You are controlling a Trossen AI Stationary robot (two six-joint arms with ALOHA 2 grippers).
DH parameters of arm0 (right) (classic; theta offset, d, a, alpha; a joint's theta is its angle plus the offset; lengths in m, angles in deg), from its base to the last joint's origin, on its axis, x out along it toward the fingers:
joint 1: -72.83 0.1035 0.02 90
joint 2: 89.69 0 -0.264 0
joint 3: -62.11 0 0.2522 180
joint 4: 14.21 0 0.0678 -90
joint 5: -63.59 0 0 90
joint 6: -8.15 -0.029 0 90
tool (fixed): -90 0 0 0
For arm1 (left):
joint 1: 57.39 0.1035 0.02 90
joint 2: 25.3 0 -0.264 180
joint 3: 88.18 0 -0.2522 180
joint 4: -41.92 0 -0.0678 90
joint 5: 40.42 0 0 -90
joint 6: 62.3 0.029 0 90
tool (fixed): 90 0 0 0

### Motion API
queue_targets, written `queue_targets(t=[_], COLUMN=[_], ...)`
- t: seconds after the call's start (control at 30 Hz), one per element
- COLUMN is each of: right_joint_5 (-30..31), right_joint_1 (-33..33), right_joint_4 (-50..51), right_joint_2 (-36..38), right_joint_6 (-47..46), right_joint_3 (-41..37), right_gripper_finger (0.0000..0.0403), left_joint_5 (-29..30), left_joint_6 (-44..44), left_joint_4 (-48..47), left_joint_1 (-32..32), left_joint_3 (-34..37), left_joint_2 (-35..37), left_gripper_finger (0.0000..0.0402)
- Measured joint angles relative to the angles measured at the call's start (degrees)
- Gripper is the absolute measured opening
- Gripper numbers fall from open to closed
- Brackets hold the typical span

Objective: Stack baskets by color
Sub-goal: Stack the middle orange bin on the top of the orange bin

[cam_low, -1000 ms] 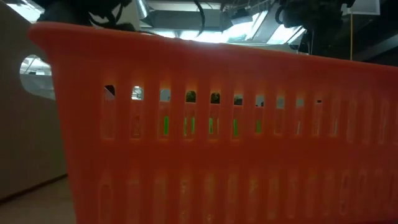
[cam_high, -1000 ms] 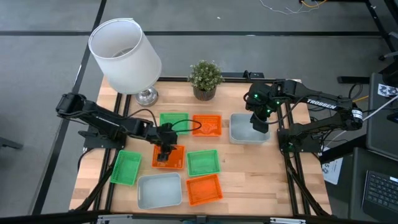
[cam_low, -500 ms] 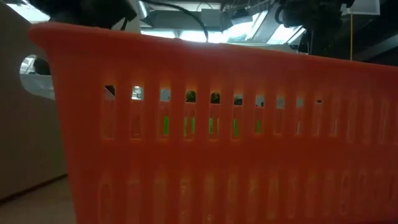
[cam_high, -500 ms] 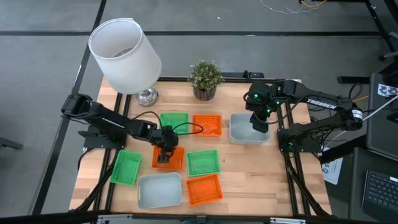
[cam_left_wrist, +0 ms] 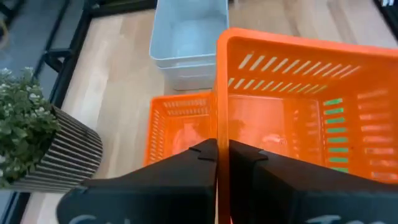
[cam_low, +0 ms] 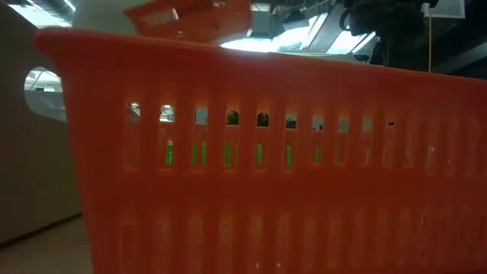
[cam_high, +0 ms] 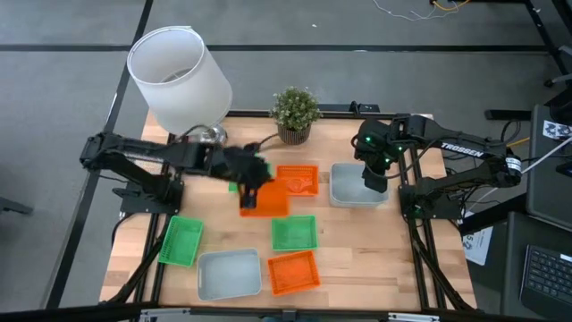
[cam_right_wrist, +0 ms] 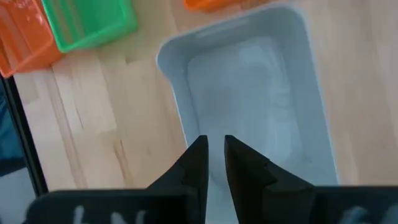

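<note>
One orange basket [cam_high: 264,199] hangs by its wall from the left gripper's [cam_left_wrist: 217,163] clamped fingers above another orange basket [cam_high: 298,179]; we fear tilt-jamming, while the right gripper [cam_right_wrist: 212,163], fingers narrowly apart, hovers over the grey basket [cam_right_wrist: 249,87].

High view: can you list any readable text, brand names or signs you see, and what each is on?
"TROSSEN": white letters along the right arm.
A black-and-white patterned marker on the sheet at the right edge: no words readable.
A paper beside the table's right leg: print too small to read.
The baskets, potted plant and lampshade carry no readable text.
</note>
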Motion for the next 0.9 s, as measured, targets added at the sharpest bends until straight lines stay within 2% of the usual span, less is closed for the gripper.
queue_targets(t=[0.23, 0.43, 0.67, 0.9], right_joint_5=[0.0, 0.0, 0.1, 0.2], right_joint_1=[0.0, 0.0, 0.0, 0.0], right_joint_4=[10.8, 12.1, 12.0, 11.7], right_joint_2=[0.1, 0.2, 0.2, 0.2], right_joint_6=[-0.2, -0.2, 0.2, 1.6], right_joint_3=[0.0, 0.0, 0.0, 0.0], right_gripper_finger=[0.0053, 0.0053, 0.0053, 0.0053], left_joint_5=[-13.8, -21.6, -23.6, -23.1], left_joint_6=[6.0, 12.1, 14.2, 10.9], left_joint_4=[-2.7, -2.7, -7.6, -7.9], left_joint_1=[14.6, 19.5, 20.7, 20.5], left_joint_3=[-11.0, -21.5, -30.2, -31.0], left_joint_2=[-14.7, -28.1, -37.5, -41.0], left_gripper_finger=[0.0, 0.0, 0.0, 0.0])
